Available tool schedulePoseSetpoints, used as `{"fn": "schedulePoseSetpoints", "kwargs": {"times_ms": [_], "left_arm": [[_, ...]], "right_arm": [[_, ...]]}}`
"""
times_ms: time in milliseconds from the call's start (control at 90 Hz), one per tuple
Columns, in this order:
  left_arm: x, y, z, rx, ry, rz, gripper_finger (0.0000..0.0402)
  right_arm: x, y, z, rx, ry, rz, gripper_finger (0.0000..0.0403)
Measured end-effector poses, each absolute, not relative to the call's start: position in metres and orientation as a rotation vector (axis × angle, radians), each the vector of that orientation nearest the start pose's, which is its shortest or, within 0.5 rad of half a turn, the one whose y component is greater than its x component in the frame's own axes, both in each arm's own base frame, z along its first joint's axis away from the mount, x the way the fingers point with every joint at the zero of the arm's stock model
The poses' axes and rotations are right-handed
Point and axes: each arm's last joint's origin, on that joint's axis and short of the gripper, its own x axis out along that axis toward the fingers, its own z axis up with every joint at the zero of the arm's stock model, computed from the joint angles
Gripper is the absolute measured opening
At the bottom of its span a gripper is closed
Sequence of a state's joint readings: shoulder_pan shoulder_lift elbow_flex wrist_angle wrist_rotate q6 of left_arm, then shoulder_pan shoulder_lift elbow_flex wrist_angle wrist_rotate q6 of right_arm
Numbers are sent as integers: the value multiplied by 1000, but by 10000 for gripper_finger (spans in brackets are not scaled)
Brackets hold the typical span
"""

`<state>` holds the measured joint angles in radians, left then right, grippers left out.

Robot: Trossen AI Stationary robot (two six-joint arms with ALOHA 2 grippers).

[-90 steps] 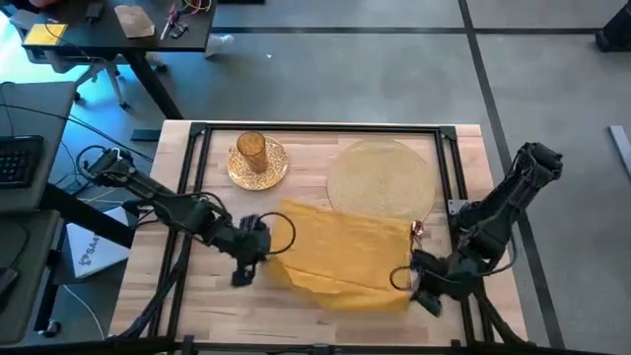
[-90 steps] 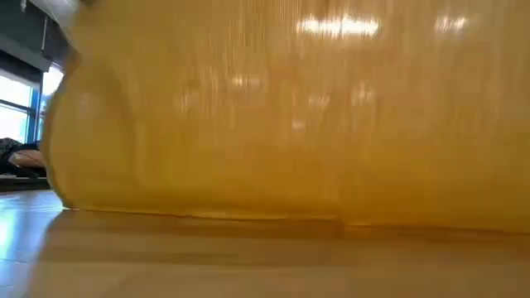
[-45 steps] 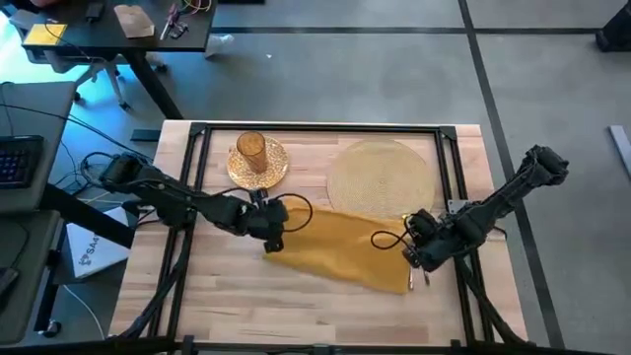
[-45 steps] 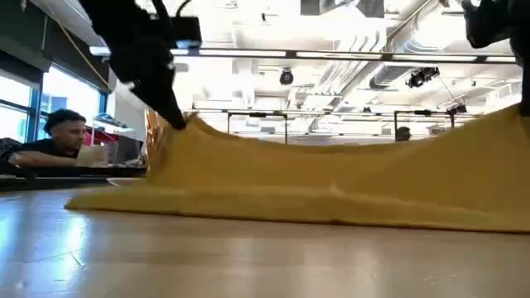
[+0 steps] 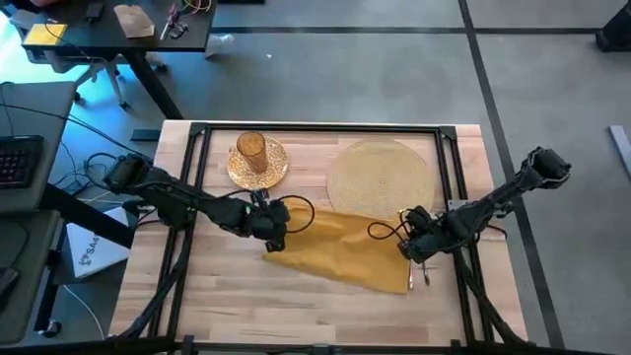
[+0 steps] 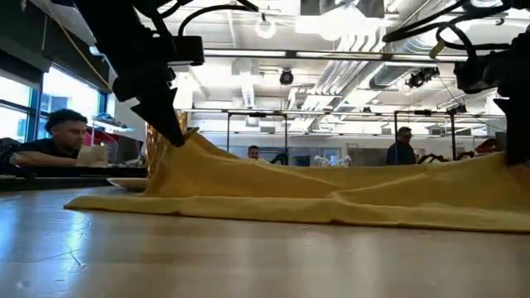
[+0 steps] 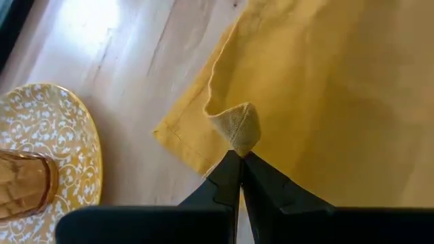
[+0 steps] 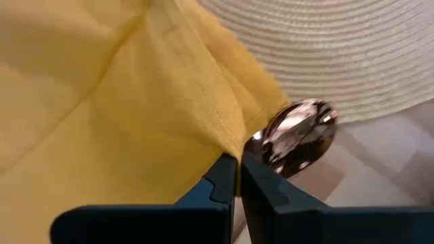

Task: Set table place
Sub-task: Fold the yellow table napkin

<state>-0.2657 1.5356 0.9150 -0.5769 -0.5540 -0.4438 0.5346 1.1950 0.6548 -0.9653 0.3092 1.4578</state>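
table: light wood planks, black frame rail around it
napkin: yellow cloth, spread near the table's middle, its 12 o'clock edge lying over the placemat's 6 o'clock rim
placemat: round, tan, woven, toward 1 o'clock on the table
plate: gold patterned, toward 11 o'clock
glass: amber, standing on the plate
left gripper: at the napkin's 9 o'clock corner, pinching the cloth
right gripper: at the napkin's 3 o'clock edge, fingers closed on the cloth
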Motion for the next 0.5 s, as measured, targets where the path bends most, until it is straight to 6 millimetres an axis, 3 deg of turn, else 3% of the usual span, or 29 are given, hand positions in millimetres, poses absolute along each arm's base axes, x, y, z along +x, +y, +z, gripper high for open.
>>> {"fn": "schedulePoseSetpoints", "kwargs": {"times_ms": [278,500], "left_arm": [[273,-58,188,57,994,512,0],[274,-53,187,-33,996,541,28]], "right_arm": [[152,75,179,586,1128,-817,10],[151,75,179,585,1133,-823,93]]}}
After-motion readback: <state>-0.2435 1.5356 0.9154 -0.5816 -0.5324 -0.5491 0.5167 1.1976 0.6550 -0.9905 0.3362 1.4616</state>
